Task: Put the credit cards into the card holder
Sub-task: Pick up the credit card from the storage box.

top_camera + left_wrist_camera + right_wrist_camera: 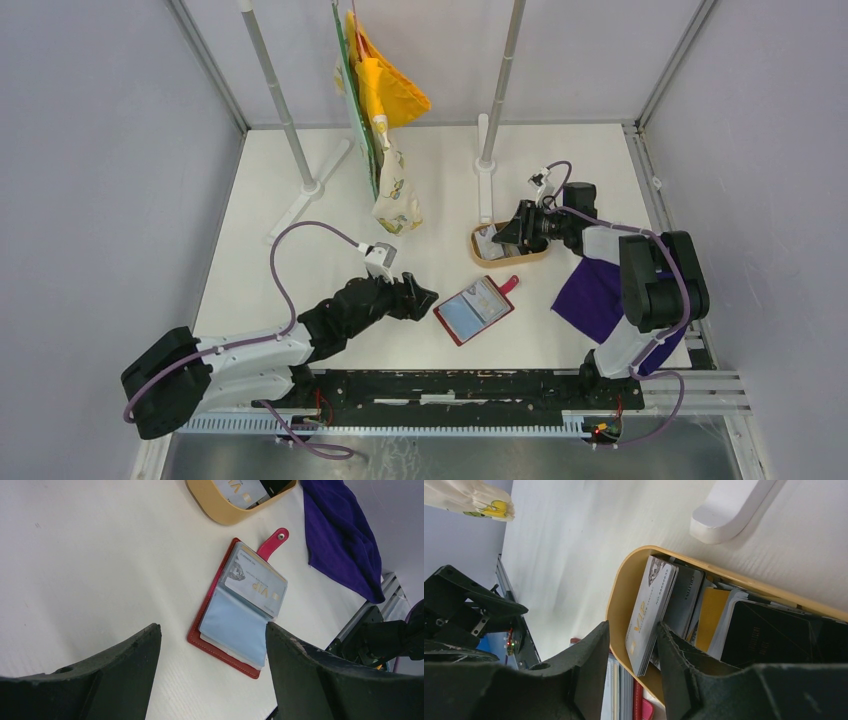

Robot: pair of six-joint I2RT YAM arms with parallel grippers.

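The right fingers (589, 680) straddle one pale "VIP" card (646, 615) standing on edge in the single oval wooden tray (616, 597); whether they actually pinch it cannot be told. At least four more credit cards (754, 635), grey, yellow, white and black, are packed behind it. The left fingers (125, 675), spread wide and holding nothing, hover above the white counter (90, 555) just beside the one card holder (235, 635). It lies open near the tray, with one pale card (256, 586) in a clear sleeve. One purple cloth (592, 298) lies on the holder's right.
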